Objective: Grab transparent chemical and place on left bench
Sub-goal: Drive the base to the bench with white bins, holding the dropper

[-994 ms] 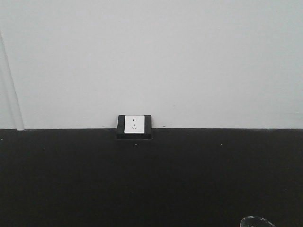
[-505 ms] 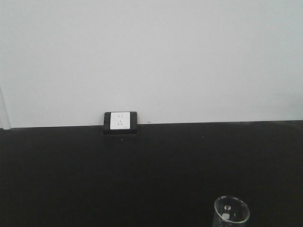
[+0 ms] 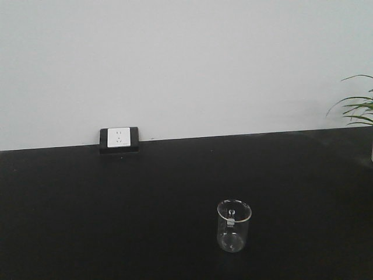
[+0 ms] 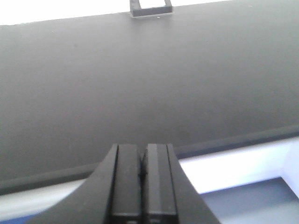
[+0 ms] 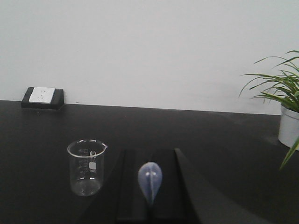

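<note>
In the right wrist view my right gripper (image 5: 150, 186) is shut on the transparent chemical (image 5: 150, 179), a see-through dropper whose rounded pale-bluish end sticks out between the black fingers. It hangs above the black bench (image 5: 210, 140), to the right of an empty glass beaker (image 5: 87, 166). The beaker also shows in the front view (image 3: 233, 225). In the left wrist view my left gripper (image 4: 143, 161) is shut and empty, above the front edge of the black bench (image 4: 140, 84). Neither gripper shows in the front view.
A black-framed white wall socket (image 3: 119, 139) sits at the back of the bench against the white wall; it also shows in the right wrist view (image 5: 42, 97). A green potted plant (image 5: 286, 107) stands at the right end of the bench.
The front view has swung to the right: the socket has slid left, the beaker has come fully into view, and plant leaves have appeared at the right edge.
</note>
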Robot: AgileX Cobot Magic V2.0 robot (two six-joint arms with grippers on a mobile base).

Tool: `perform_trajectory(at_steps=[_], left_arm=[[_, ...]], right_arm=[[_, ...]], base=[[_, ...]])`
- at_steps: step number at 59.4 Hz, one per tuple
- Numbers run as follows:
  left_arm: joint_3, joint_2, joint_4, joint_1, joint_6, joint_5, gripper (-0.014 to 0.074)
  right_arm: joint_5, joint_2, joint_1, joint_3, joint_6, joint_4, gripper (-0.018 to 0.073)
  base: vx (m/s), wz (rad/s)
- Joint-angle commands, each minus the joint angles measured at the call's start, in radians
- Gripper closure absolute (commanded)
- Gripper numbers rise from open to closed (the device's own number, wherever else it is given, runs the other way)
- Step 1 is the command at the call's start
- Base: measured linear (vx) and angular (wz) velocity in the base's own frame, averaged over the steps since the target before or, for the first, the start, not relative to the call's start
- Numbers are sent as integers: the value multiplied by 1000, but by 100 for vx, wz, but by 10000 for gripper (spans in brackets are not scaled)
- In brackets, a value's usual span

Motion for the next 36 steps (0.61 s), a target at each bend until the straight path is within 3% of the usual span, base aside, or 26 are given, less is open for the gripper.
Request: perform_trajectory(at_steps=[1, 36], left_arm=[[16, -19, -1, -2, -8, -78, 600], [16, -19, -1, -2, -8, -78, 600]], right_arm=[[-33, 6, -4, -29, -1, -2, 562], [-34, 6, -4, -29, -1, -2, 562]], base=[[-33, -10], [-39, 11]])
